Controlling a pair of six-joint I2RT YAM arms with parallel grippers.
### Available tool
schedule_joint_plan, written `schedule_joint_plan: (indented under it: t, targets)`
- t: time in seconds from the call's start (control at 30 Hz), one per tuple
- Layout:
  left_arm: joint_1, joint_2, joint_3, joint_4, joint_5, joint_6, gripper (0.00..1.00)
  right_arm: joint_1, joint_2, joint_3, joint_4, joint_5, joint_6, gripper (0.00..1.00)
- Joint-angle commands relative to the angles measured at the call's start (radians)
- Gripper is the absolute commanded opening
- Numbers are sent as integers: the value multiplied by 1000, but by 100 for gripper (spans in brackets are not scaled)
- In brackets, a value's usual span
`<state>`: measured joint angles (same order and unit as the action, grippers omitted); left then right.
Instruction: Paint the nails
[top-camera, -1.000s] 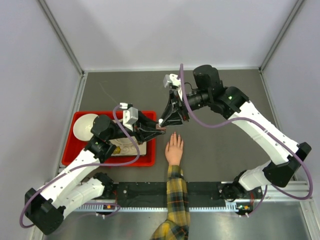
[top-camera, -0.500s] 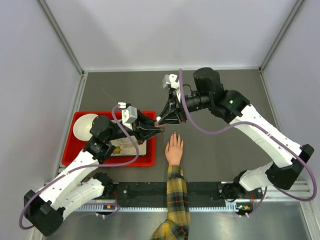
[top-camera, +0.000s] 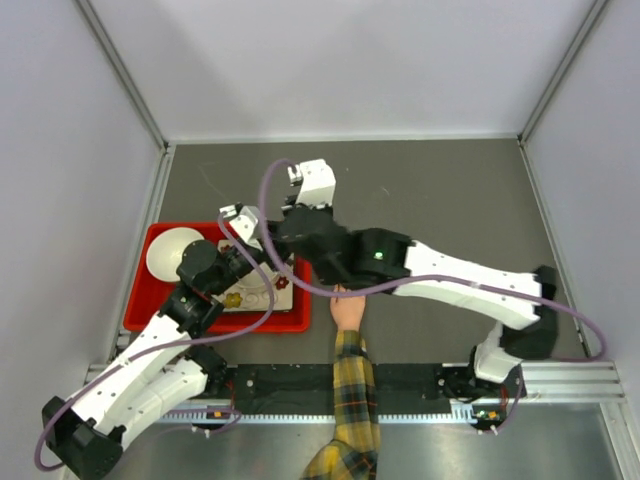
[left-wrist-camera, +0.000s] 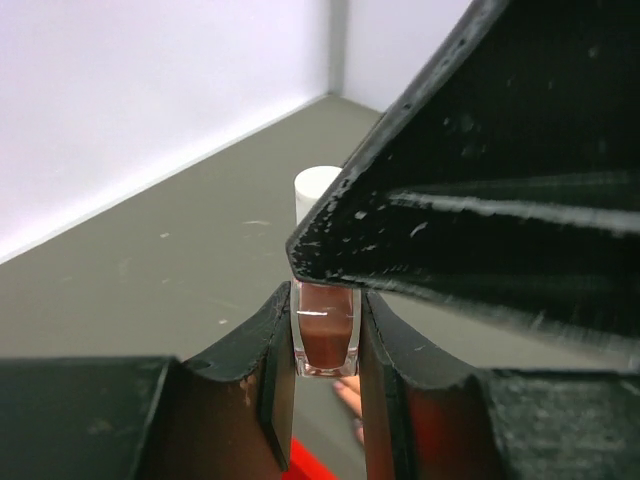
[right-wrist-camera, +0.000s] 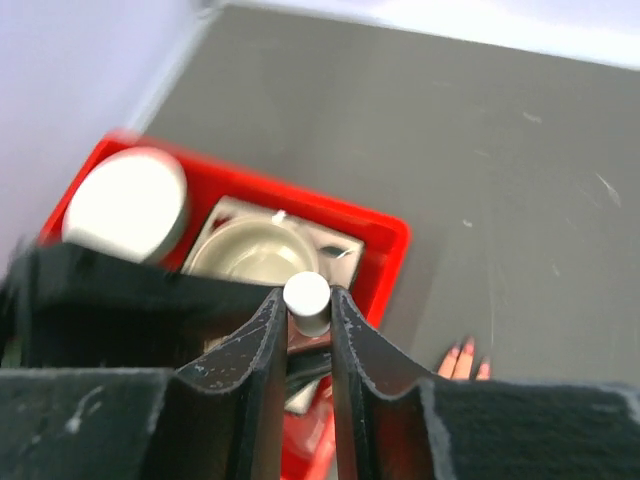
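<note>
Both grippers (left-wrist-camera: 325, 300) (right-wrist-camera: 307, 296) together on one bottle (left-wrist-camera: 325, 340)

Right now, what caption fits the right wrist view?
Right gripper clasps a white cap above the red tray, human fingertips peeking in.

The nails (right-wrist-camera: 467, 348) sit on a light-skinned hand (top-camera: 347, 312) lying flat, palm down, on the dark grey counter (top-camera: 450, 200); the fingers point away from the near edge; a yellow-and-dark plaid sleeve (top-camera: 352, 400) runs back from the wrist; from above the fingers are hidden and only the back of the hand shows; the right wrist view catches three fingertips (right-wrist-camera: 455, 358) side by side, their ends pinkish, too blurred to tell painted from bare.
</note>
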<state>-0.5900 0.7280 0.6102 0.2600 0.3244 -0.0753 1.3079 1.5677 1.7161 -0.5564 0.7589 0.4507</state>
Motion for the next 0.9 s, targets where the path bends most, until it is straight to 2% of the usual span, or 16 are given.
schedule_joint_plan:
  t: [0.0,0.07,0.2,0.23,0.27,0.3,0.33,0.37,0.43,0.53,0.6,0.67,0.7,0.8,0.83,0.87]
  targets:
    - [1,-27,11,131,-123,35,0,88,230,255,-402,372,471,0]
    - [1,-33,7,133,-137,39,0,116,259,327,-407,395,458,0]
    - [1,-30,6,136,-136,40,0,123,229,280,-306,381,383,2]
    - [1,-29,6,134,-131,40,0,123,195,239,-294,375,370,12]
    - [-1,-29,6,134,-130,39,0,120,178,212,-265,364,346,32]
    - [1,-27,8,134,-127,39,0,117,155,179,-220,346,242,39]
    - [-1,-25,8,134,-124,39,0,110,90,95,-89,248,173,45]
    - [-1,-25,8,131,-122,37,0,87,57,47,-29,194,108,51]
    - [1,-13,17,117,-114,35,0,58,-20,-86,83,75,17,55]
    - [1,-4,30,102,-99,39,0,5,-135,-182,139,-79,-78,64]
    - [-1,-1,33,101,-70,40,0,2,-216,-243,177,-151,-226,68]
    - [1,5,37,100,-38,36,0,-22,-305,-283,197,-297,-330,75]
    - [1,8,40,104,-19,32,0,-71,-337,-312,196,-381,-348,75]
    - [1,31,60,108,135,2,0,-215,-412,-326,172,-767,-362,72]
    - [1,39,65,125,230,-10,0,-325,-419,-320,156,-1017,-357,67]
    - [1,54,74,134,286,-44,0,-369,-423,-313,132,-1097,-368,66]
